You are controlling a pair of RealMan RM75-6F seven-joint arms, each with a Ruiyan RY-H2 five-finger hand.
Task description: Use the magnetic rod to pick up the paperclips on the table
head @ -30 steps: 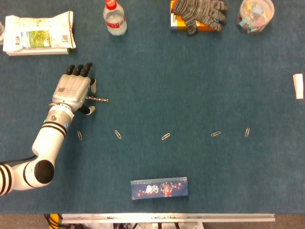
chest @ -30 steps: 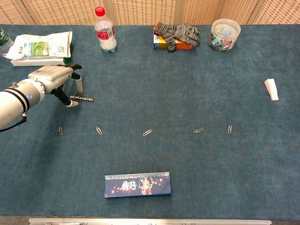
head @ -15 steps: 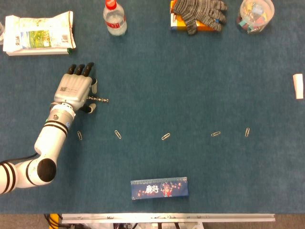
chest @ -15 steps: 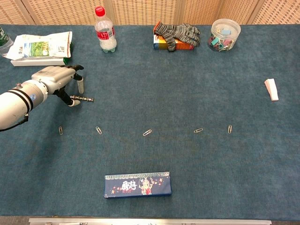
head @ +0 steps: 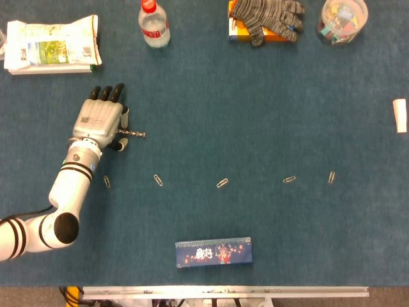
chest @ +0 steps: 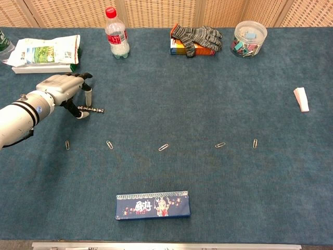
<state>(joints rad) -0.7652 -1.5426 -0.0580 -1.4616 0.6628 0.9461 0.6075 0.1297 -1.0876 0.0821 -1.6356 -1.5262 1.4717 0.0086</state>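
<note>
Blue felt covers your counter [head: 255, 115]. Your left hand [head: 101, 123] sits palm down over the near end of the magnetic rod [head: 133, 133], fingers [chest: 88, 95] curled around it; whether they actually grip it, you cannot tell. Five paperclips lie in a row toward the patterned box [head: 213, 252] from the rod: nearest [head: 107, 181], then [head: 158, 180], [head: 222, 183], [head: 289, 180], [head: 331, 177].

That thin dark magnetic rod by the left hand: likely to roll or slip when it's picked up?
The thin dark magnetic rod lies flat on the blue carpeted table, so the pile probably checks rolling. It looks slim and ridged, so likely stiff and light, though it may pivot in a fingertip pinch. The left hand sits at its end; contact is unclear.
</note>
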